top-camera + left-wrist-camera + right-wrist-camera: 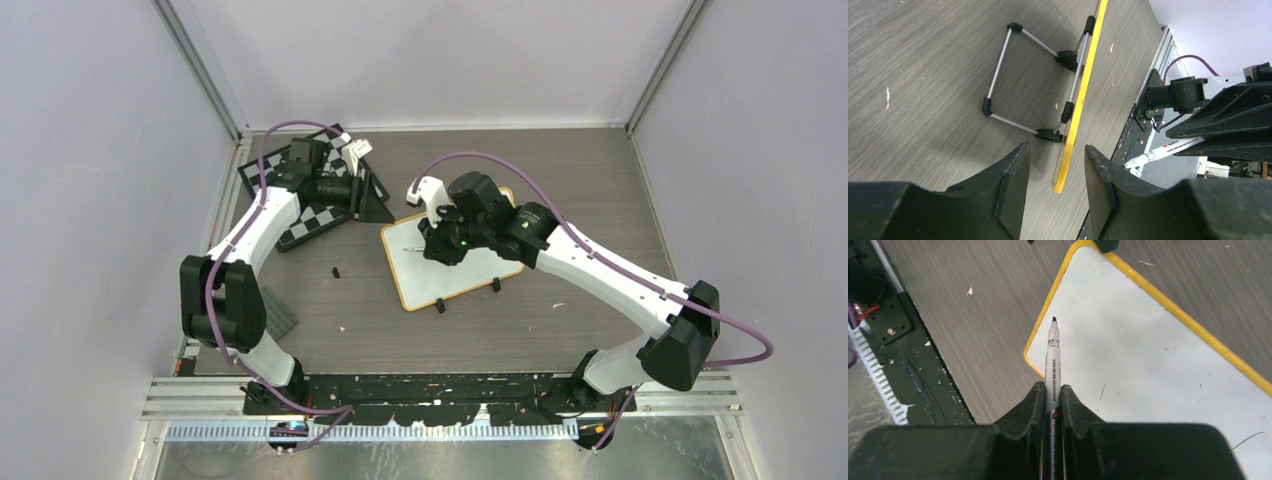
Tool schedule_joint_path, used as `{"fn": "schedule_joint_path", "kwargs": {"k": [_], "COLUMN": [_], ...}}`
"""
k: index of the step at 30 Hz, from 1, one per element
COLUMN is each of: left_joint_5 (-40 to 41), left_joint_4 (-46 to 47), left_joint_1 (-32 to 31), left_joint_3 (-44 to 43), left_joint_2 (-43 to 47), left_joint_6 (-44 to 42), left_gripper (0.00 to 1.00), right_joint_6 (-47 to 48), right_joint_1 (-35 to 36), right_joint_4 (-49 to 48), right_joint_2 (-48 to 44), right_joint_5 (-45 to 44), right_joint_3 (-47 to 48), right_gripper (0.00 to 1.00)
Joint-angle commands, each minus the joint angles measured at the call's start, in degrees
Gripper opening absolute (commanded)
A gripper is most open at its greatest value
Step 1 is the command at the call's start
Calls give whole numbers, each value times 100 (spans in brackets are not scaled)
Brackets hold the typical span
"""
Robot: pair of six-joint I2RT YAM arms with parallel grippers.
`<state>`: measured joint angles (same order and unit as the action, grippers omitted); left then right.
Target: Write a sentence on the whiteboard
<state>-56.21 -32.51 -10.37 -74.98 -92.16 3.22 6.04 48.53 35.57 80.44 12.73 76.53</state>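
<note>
The whiteboard (455,272), white with an orange-yellow rim and two black clip feet, sits mid-table, propped on a wire stand (1013,75). My right gripper (432,238) is shut on a white marker (1053,352). The marker's black tip hovers at the board's (1148,350) left edge, just inside the rim; whether it touches is unclear. My left gripper (1055,150) is open, and the board's yellow edge (1083,85) shows edge-on between its fingers. In the top view the left gripper (372,200) is just beyond the board's far left corner. The board carries a few faint marks.
A black-and-white chessboard (310,225) lies at the back left under the left arm. A small black piece (335,271) lies on the table left of the whiteboard. A dark grey pad (281,315) lies near the left arm's base. Metal rails line the table's edges.
</note>
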Motion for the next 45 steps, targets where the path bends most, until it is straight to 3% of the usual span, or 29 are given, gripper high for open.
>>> {"fn": "schedule_joint_path", "kwargs": {"k": [1, 11, 18, 45], "left_joint_5": [-202, -243, -233, -219], "left_joint_4": [237, 80, 80, 55], "left_joint_1": [-107, -142, -146, -150], "left_joint_3": [82, 236, 291, 314], "left_joint_2": [49, 119, 129, 168], "left_joint_6": [66, -73, -85, -208], "left_gripper": [44, 15, 4, 0], "right_joint_6": [228, 131, 114, -61], "right_joint_1": [95, 140, 262, 408], "right_joint_4": [-195, -300, -373, -467], "right_joint_2": [139, 182, 349, 920], "right_joint_5": [-621, -675, -720, -1165], "right_joint_3": [484, 511, 566, 980], "right_gripper": [0, 0, 0, 0]}}
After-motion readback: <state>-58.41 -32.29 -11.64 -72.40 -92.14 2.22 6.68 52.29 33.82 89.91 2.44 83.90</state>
